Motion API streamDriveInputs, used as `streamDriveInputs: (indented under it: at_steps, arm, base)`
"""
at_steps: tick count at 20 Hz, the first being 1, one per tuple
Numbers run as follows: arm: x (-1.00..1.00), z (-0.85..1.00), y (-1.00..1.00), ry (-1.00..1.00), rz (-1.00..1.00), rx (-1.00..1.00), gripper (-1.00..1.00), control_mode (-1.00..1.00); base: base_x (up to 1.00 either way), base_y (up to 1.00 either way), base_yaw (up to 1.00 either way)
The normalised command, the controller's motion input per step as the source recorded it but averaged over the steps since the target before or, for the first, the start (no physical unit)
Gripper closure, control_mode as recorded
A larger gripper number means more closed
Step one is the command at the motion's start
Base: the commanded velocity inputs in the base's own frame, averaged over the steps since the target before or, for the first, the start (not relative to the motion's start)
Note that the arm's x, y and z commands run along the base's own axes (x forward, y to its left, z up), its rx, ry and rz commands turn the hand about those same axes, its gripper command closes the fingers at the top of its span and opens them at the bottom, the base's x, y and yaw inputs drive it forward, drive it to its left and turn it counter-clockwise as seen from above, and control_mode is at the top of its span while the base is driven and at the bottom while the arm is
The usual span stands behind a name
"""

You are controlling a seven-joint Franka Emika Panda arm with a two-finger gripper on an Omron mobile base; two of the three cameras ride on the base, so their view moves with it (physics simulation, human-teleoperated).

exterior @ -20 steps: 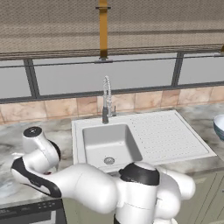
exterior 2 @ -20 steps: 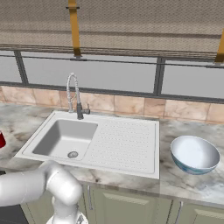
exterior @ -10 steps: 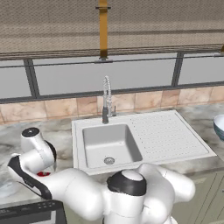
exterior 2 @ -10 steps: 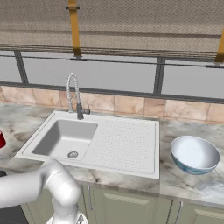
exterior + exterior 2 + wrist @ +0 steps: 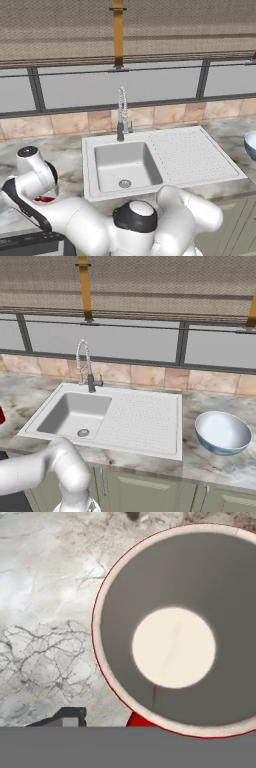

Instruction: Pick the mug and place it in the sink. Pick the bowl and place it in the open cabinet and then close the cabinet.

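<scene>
While the arm reached down to the counter left of the sink [image 5: 160, 157], the first step, picking up the mug [image 5: 175, 632], looked to be in hand and not yet done. The mug stood upright on the marble counter [image 5: 45, 612] left of the sink, seen in the hand view straight down its mouth, with its rim right of centre and a red bit of its handle or side at the bottom. One dark fingertip [image 5: 67, 716] showed left of the rim, clear of it; whether the gripper was spread or closed could not be told. Next, I judged, the hand had to shift so that the fingers straddled the mug's wall or handle before closing. From the left base view only a red sliver [image 5: 44, 199] showed under the wrist, left of the sink. From the right base view came the bowl [image 5: 222, 433], on the counter right of the sink, and a red edge [image 5: 1, 416] far left.
</scene>
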Motion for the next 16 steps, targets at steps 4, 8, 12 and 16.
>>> streamDriveInputs:
  at_steps: [4, 8, 12, 16]
  arm:
    - [-0.11, -0.16, -0.26, 0.00, -0.02, 0.01, 1.00, -1.00]
    - [-0.08, -0.11, -0.33, 0.00, -0.02, 0.00, 1.00, -1.00]
    - [-0.11, 0.19, -0.20, 0.00, 0.00, 0.00, 1.00, -1.00]
    - [-0.02, 0.76, -0.31, 0.00, -0.04, 0.00, 1.00, -1.00]
  base:
    - [0.00, 0.00, 0.00]
    - [0.00, 0.00, 0.00]
    - [0.00, 0.00, 0.00]
    - [0.00, 0.00, 0.00]
